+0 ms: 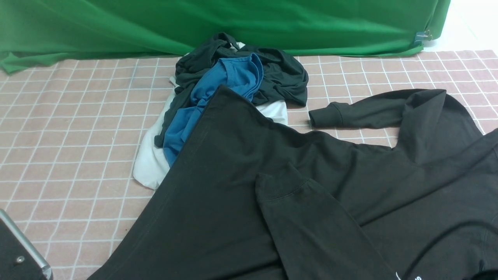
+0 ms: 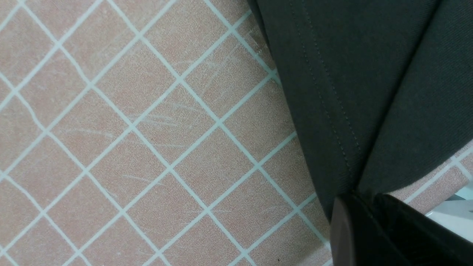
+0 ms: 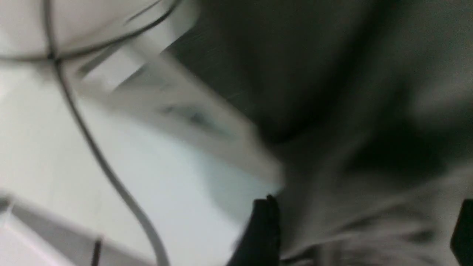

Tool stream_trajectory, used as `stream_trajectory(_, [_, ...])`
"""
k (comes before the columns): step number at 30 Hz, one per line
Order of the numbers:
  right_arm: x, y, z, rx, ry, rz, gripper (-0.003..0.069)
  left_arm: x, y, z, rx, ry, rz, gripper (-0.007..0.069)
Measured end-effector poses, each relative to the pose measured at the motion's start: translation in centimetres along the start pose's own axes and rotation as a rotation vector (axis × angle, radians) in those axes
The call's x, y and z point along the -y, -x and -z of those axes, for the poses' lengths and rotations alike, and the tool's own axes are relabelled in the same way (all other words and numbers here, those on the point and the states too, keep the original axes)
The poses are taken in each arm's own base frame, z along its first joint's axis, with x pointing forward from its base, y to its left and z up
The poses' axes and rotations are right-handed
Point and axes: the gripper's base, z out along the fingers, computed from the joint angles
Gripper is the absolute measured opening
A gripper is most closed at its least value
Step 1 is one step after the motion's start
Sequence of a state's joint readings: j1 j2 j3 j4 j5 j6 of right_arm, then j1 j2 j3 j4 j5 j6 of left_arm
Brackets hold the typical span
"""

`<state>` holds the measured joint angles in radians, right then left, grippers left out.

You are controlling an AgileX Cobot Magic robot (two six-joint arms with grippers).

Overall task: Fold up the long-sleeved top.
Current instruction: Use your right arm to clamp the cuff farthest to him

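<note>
Long-sleeved top point(image 1: 241, 202), black, spread over the near right part of the surface, running off its near and right edges. One sleeve point(image 1: 362, 114) lies toward the far right, cuff flat on the pink checked cloth point(image 1: 70, 147). The other sleeve point(image 1: 311, 225) is laid across the body, cuff up. A scrap of white print shows at the near edge.

Left gripper point(image 2: 364, 201): fingers clenched on the top's stitched hem, fabric bunching into the pinch.

Right gripper point(image 3: 364, 225): view blurred; fingers spread wide, released, dark fabric behind them.

Mid far edge: heap of a blue T-shirt point(image 1: 229, 83), a dark garment point(image 1: 284, 74) and a white garment point(image 1: 149, 163); the top overlaps its near side.
</note>
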<state>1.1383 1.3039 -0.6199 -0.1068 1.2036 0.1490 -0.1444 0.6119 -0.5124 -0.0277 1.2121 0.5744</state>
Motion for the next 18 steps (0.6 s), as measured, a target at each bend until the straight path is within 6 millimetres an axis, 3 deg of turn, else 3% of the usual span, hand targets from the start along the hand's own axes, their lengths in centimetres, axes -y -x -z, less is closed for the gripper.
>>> stream_trajectory(4, [2.1, 1.1, 2.7, 0.125, -0.09, -0.11, 0.0495, 0.1, 0.2, 0.0, 0.026, -0.011, 0.009, 0.0033])
stream_trajectory(6, [5.7, 2.3, 4.3, 0.217, -0.107, -0.263, 0.0433, 0.1, 0.5, 0.0, 0.054, -0.015, 0.017, 0.0033])
stream_trajectory(7, [6.5, 2.6, 4.6, 0.237, -0.103, -0.291, 0.0428, 0.1, 0.5, 0.0, 0.058, -0.016, 0.018, 0.0033])
stream_trajectory(8, [9.7, 3.6, 5.4, 0.335, -0.085, -0.394, 0.0425, 0.2, 0.7, 0.0, 0.072, -0.017, 0.022, 0.0033])
stream_trajectory(10, [13.9, 4.2, 5.9, 0.423, -0.062, -0.53, 0.0435, 0.2, 0.7, 0.0, 0.082, -0.02, 0.025, 0.0033])
stream_trajectory(11, [16.9, 4.4, 6.0, 0.487, -0.056, -0.615, 0.0446, 0.2, 0.8, 0.0, 0.085, -0.018, 0.025, 0.0033])
stream_trajectory(12, [17.3, 4.4, 5.9, 0.485, -0.053, -0.632, 0.0448, 0.2, 0.8, 0.0, 0.085, -0.018, 0.025, 0.0033])
stream_trajectory(13, [20.7, 4.1, 5.7, 0.525, -0.048, -0.743, 0.0461, 0.2, 0.8, 0.0, 0.087, -0.017, 0.025, 0.0033])
stream_trajectory(15, [25.2, 3.2, 5.1, 0.55, -0.054, -0.885, 0.0471, 0.1, 0.8, 0.0, 0.092, -0.013, 0.023, 0.0033])
stream_trajectory(16, [26.0, 2.9, 4.9, 0.553, -0.057, -0.909, 0.0472, 0.1, 0.8, 0.0, 0.093, -0.013, 0.021, 0.0033])
stream_trajectory(18, [30.8, 1.8, 3.9, 0.55, -0.081, -1.024, 0.0477, -0.1, 1.1, 0.1, 0.125, 0.01, 0.017, 0.0033])
